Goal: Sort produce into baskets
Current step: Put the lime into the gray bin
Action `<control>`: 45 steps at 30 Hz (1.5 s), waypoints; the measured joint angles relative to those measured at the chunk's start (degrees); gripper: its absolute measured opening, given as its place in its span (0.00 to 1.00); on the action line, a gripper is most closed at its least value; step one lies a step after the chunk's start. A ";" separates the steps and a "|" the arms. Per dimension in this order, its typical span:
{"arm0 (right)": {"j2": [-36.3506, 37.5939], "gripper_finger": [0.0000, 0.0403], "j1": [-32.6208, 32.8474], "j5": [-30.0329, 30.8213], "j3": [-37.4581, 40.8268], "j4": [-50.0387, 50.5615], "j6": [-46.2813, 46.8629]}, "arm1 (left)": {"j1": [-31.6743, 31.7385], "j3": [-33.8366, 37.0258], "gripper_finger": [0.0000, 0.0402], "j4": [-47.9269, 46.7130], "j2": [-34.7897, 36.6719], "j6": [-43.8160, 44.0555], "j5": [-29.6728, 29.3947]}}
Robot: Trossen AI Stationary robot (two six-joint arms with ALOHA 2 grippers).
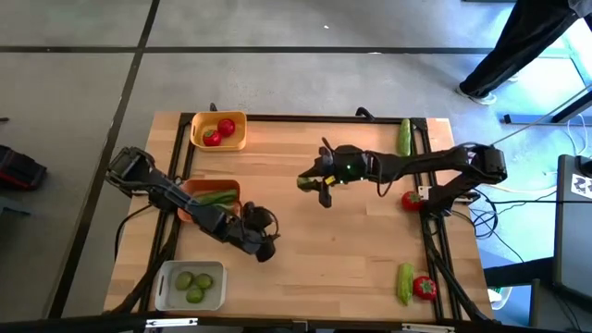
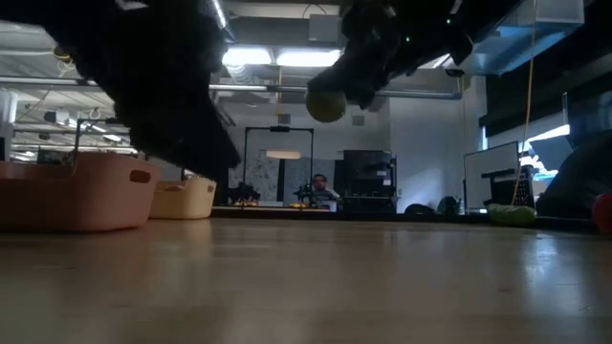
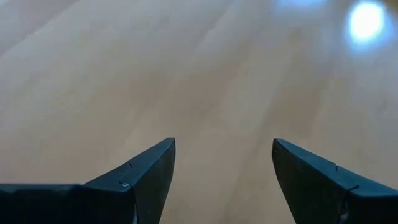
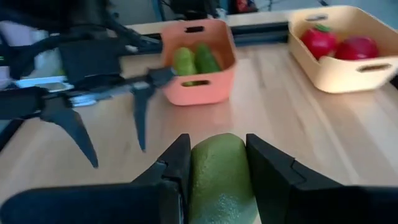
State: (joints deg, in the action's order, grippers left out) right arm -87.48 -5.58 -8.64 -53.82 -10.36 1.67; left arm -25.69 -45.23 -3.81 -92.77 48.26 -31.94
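Note:
My right gripper [image 1: 308, 182] hangs over the table's middle, shut on a pale-green lime [image 4: 217, 171], which also shows as a round ball high above the tabletop [image 2: 326, 103]. My left gripper [image 1: 265, 246] is open and low over bare wood, between the orange basket [image 1: 196, 191] and the table's middle, with nothing between its fingers [image 3: 224, 168]. The orange basket holds green cucumbers [image 4: 194, 60]. The yellow basket [image 1: 233, 141] at the far left holds two red tomatoes [image 1: 220, 131]. The white basket [image 1: 165, 289] at the near left holds three limes [image 1: 194, 283]. My right gripper pinches the lime between its two fingers, one on each opposite side [image 4: 198, 163]. The fingers reach in from the table's right, slanting a little downward. The lime is lifted well clear of the table.
Loose produce lies along the right edge: a cucumber [image 1: 404, 137] at the far right, a tomato [image 1: 412, 200] by the right arm, and a cucumber [image 1: 404, 282] beside a tomato [image 1: 425, 288] at the near right. A person's legs [image 1: 518, 46] show beyond the far right corner.

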 joint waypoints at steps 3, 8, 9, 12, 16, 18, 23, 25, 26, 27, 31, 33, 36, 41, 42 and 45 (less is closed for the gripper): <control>0.00 0.28 1.64 -0.02 0.02 -1.57 -0.02 | 0.89 3.92 0.65 14.37 0.09 -2.72 -0.14; -0.02 0.28 4.21 0.00 0.02 -5.91 -0.02 | 3.39 6.01 0.65 29.51 0.09 -8.68 -0.34; -0.02 0.28 4.81 0.00 0.02 -6.80 -0.02 | 3.73 6.01 0.65 31.88 0.09 -10.41 -0.37; -0.02 0.28 6.96 0.01 0.02 -8.43 -0.02 | 4.11 5.97 0.65 38.62 0.09 -15.88 -0.42; -0.04 0.28 10.06 0.00 0.02 -10.68 -0.28 | 4.09 5.97 0.65 46.89 0.09 -21.67 -0.44; -0.04 0.28 11.30 0.01 0.02 -11.59 -0.41 | 4.11 5.97 0.65 49.30 0.09 -23.68 -0.47; -0.04 0.28 12.47 0.11 0.02 -13.76 -0.44 | 4.11 5.97 0.65 52.66 0.09 -27.46 -0.72; -0.04 0.28 12.47 0.11 0.02 -13.95 -0.38 | 4.30 5.97 0.65 53.76 0.09 -28.78 -0.74; -0.04 0.28 12.47 0.11 0.02 -13.98 -0.16 | 4.41 5.97 0.65 54.20 0.09 -29.21 -0.75; -0.04 0.28 12.47 0.11 0.02 -13.98 0.23 | 4.51 5.95 0.65 54.58 0.09 -29.34 -0.77; -0.04 0.28 12.47 0.16 0.02 -14.11 0.98 | 5.13 5.95 0.65 56.06 0.09 -29.38 -0.73; -0.04 0.28 12.47 0.18 0.02 -14.09 1.57 | 5.14 5.95 0.65 55.99 0.09 -29.36 -0.45; -0.04 0.28 12.47 0.19 0.02 -14.35 2.41 | 5.22 5.95 0.65 55.97 0.09 -29.80 -0.34; -0.09 0.28 12.42 0.51 0.02 -16.16 2.34 | 6.14 5.92 0.60 56.08 0.11 -29.76 -0.01; -0.09 0.28 12.39 0.56 0.02 -16.00 2.34 | 6.27 5.92 0.57 56.34 0.09 -29.85 0.18; -0.09 0.28 12.38 0.59 0.00 -15.80 2.40 | 6.34 5.92 0.47 57.18 0.09 -30.70 1.15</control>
State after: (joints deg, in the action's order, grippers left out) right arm -87.57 6.81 -8.05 -53.82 -26.16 4.07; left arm -19.35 -39.31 53.37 -92.68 17.55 -30.78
